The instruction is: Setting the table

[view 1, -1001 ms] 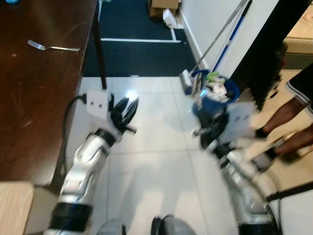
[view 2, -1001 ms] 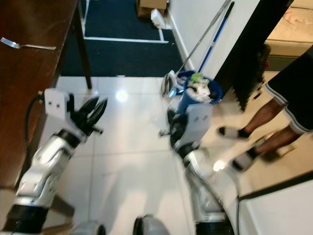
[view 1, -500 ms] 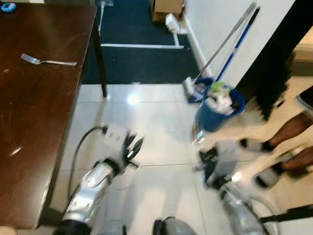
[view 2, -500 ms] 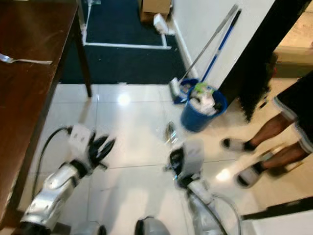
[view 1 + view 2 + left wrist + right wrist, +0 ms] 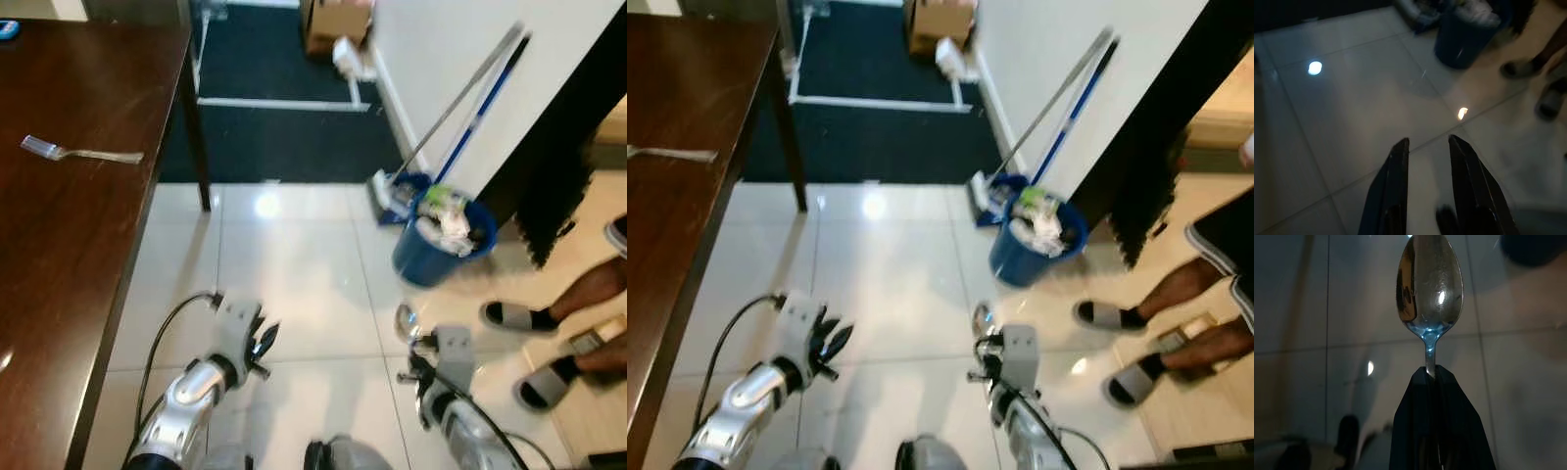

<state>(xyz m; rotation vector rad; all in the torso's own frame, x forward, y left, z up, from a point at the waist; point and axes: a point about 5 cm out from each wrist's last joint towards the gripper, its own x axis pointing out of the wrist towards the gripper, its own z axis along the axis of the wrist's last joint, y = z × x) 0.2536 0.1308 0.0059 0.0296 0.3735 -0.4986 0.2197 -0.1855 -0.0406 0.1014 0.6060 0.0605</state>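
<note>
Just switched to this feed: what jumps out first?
The right gripper is shut on a shiny metal spoon, its bowl poking out past the fingertips, above the white tiled floor. A silver fork lies on the dark wooden table to the robot's left, and a blue bucket stands by the wall.

Our two arms are silver, rounded shells with dark bands at the joints. Each wrist carries a pale grey, boxy camera block. A black cable loops from the left forearm up to its block. Our left hand [image 5: 263, 345] has two long, tapered black fingers [image 5: 1393, 188]; our right hand [image 5: 1432, 374] has the same glossy black fingers.
</note>
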